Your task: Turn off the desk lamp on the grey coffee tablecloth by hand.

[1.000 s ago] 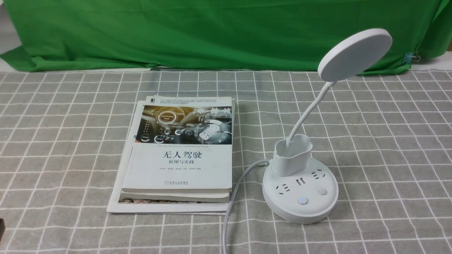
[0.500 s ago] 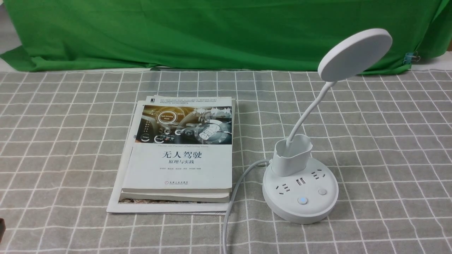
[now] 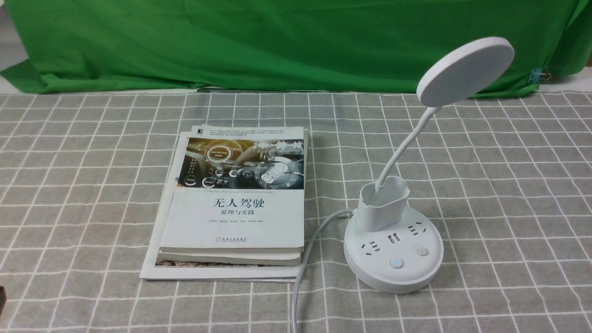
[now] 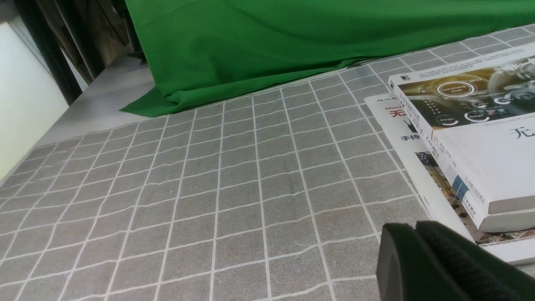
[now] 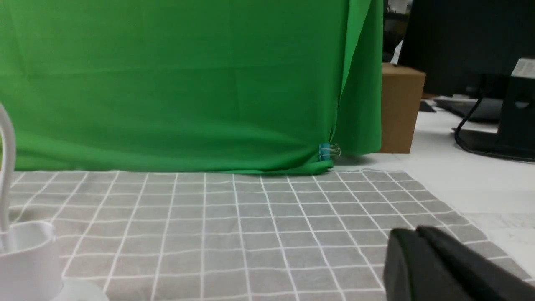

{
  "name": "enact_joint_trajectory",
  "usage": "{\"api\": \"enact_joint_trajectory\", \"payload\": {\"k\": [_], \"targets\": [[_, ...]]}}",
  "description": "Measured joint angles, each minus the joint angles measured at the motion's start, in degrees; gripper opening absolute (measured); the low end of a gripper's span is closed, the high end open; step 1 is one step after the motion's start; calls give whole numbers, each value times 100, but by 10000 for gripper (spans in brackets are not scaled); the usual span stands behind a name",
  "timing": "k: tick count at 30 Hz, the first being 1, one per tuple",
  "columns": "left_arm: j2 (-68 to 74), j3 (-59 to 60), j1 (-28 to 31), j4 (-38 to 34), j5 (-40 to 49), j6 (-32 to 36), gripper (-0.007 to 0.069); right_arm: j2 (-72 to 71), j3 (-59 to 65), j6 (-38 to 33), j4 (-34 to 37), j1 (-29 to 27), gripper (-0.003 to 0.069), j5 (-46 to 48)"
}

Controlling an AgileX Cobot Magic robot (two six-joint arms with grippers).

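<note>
The white desk lamp [image 3: 393,240] stands on the grey coffee tablecloth [image 3: 508,194], right of centre. Its disc head [image 3: 465,71] is tilted up on the bent neck, and the pen cup [image 3: 383,203] sits on the round base. Two buttons are on the base front; the left one [image 3: 395,263] glows bluish, the right one [image 3: 422,251] is plain. My left gripper [image 4: 416,226] is shut and empty, well above the cloth beside the books. My right gripper [image 5: 418,230] is shut and empty near the cloth's right edge; the lamp's cup [image 5: 25,255] shows close up in that view.
A stack of books [image 3: 236,203] lies left of the lamp, with the lamp's white cord [image 3: 305,259] running between them towards me. A green backdrop cloth [image 3: 277,41] hangs at the back. A cardboard box [image 5: 401,108] and dark equipment stand beyond the right edge.
</note>
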Motion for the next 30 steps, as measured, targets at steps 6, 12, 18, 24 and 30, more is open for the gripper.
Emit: {"api": "enact_joint_trajectory", "payload": {"k": [6,12,18,24,30], "targets": [[0,0,0,0,0,0,19,0,0,0,0,0,38,25],[0,0,0,0,0,0,19,0,0,0,0,0,40,36],[0,0,0,0,0,0,19,0,0,-6,0,0,42,289],[0,0,0,0,0,0,19,0,0,-12,19,0,45,1240],[0,0,0,0,0,6,19,0,0,-12,19,0,45,1283]]}}
